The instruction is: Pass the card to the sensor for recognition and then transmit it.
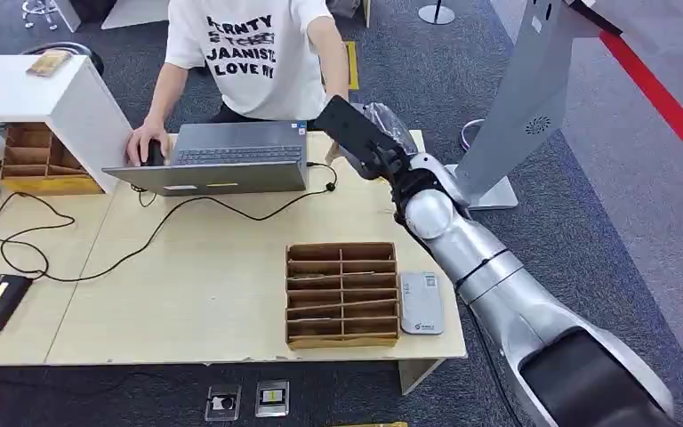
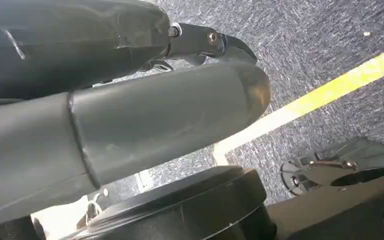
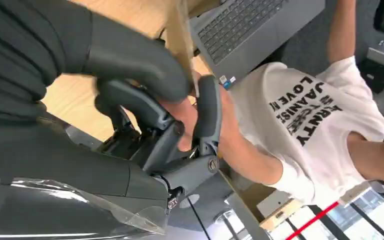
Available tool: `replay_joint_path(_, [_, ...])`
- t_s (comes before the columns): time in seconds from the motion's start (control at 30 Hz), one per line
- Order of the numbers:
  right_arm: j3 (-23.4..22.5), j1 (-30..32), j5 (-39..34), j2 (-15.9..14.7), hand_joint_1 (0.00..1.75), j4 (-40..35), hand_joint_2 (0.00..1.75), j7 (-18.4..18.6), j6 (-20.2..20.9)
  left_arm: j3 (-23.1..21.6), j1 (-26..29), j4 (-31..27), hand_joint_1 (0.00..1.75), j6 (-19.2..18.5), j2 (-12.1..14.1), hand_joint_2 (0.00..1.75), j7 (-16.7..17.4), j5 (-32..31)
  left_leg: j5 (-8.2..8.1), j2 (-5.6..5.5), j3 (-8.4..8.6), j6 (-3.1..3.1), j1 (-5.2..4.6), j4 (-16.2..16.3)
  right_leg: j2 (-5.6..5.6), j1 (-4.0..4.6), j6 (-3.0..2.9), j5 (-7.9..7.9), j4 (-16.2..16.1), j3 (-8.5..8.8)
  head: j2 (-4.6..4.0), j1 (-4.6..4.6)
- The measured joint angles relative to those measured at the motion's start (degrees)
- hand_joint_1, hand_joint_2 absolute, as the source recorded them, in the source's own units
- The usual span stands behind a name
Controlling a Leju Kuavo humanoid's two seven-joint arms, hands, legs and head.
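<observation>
My right hand (image 1: 362, 135) reaches over the table's far edge towards the person (image 1: 258, 53). In the right wrist view this hand (image 3: 170, 100) holds a thin tan card (image 3: 181, 35) edge-on between its thick thumb and its dark fingers (image 3: 207, 107). The person's hand (image 3: 192, 112) is in among those fingers, at the card's lower part. The white card sensor (image 1: 421, 302) lies flat on the table near my right forearm. My left hand (image 2: 180, 100) hangs over the carpet with nothing in it, its fingers stretched out.
A cardboard divider box (image 1: 342, 294) sits beside the sensor. An open laptop (image 1: 222, 156) with a black cable stands at the far edge. A white shelf (image 1: 53, 98) is at the far left, a grey kiosk stand (image 1: 525, 98) to the right.
</observation>
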Motion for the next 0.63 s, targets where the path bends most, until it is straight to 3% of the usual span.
replay_joint_path(0.4, [1.3,-0.3,1.1,0.2,0.00,3.6,1.75,1.2,-1.6,0.0,0.2,0.0,0.00,0.3,0.0,0.00,0.0,0.0,0.00,0.01,0.01,0.00,0.00,0.0,0.07,0.00,0.00,0.00,0.0,-0.03,0.00,0.00])
replay_joint_path(0.63, [2.1,1.2,4.3,0.1,0.00,2.6,1.75,2.0,-5.1,0.0,0.3,0.0,0.00,0.5,0.0,0.00,0.0,0.1,0.00,0.03,0.02,0.00,0.00,0.0,0.11,0.00,0.00,0.00,0.0,-0.03,0.00,0.00])
